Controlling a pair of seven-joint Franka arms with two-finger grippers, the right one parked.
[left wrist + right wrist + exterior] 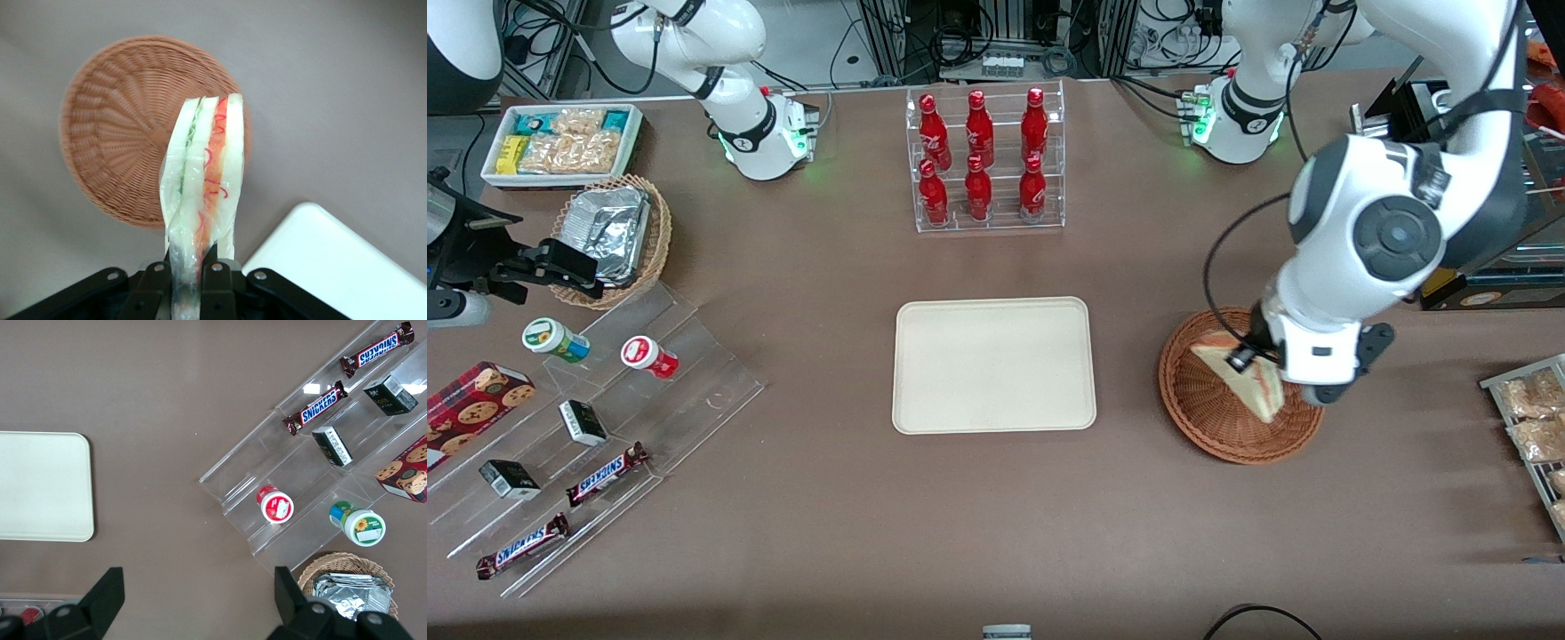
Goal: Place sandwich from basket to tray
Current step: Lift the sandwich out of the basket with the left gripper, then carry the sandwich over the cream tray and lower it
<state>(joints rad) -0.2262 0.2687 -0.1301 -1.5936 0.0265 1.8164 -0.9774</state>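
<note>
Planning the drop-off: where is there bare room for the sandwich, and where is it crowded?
The tray is bare across its whole surface. Open table lies between it and the basket, over which the gripper holds the sandwich. It is crowded toward the parked arm's end, around the acrylic steps with snacks.

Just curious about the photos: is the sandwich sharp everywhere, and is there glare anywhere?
Left wrist view: the sandwich blurs near the claw shut on it; the basket is sharp. Front view: evenly lit, small glints on the bottles.
</note>
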